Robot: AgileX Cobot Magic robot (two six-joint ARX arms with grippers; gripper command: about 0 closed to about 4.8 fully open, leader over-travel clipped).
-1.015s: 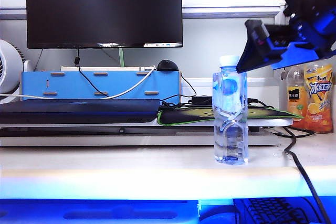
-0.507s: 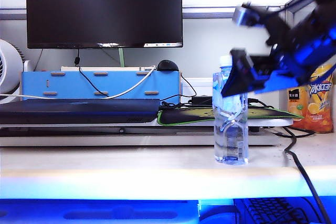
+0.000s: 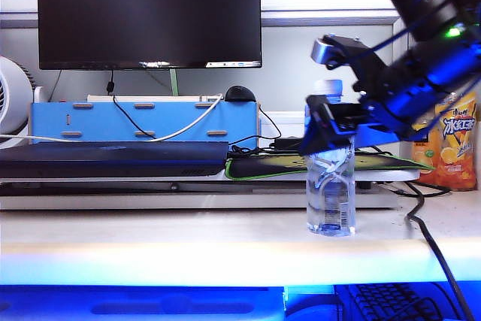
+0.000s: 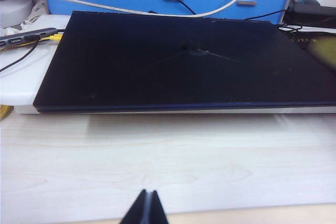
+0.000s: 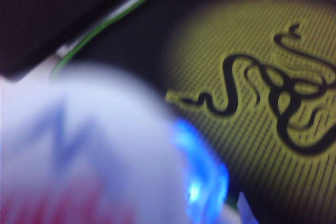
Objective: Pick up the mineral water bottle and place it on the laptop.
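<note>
While bottle [image 3: 329,186] stands upright on pale desk [image 3: 188,242], right gripper [image 3: 325,130] sits at its upper part, just under white cap, jaws spread wide, nothing held; contact with bottle unclear. Right wrist view: blurred white cap [image 5: 89,145] fills near corner, mouse pad [image 5: 262,77] with snake logo beyond. Laptop [image 4: 184,61] lies closed and flat, well left of bottle, in front of blue box [image 3: 143,122]. Left gripper [image 4: 146,211] low in front of desk's front edge, facing laptop, fingertips pressed together, empty
</note>
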